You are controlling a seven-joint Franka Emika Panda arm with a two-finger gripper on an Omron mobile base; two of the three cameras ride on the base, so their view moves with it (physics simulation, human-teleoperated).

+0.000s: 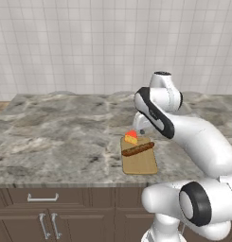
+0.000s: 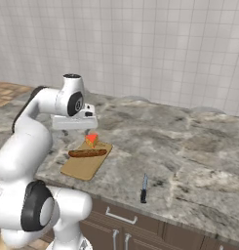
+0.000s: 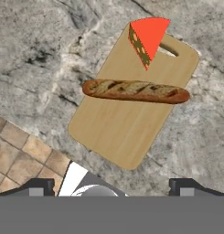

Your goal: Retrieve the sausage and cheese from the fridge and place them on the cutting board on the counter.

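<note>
The light tan cutting board lies on the marble counter near its front edge. Across the board's middle lies the brown-red sausage. The yellow-orange cheese, red on one face, rests on the board's far end beside the handle slot. My gripper hangs above the board, pointing down, open with nothing between its fingers. The fridge is out of view.
A dark-handled knife lies on the counter right of the board, close to the front edge. Dark brown cabinets with silver handles sit below. Tiled floor shows past the counter edge under my hand. A tiled wall backs the counter.
</note>
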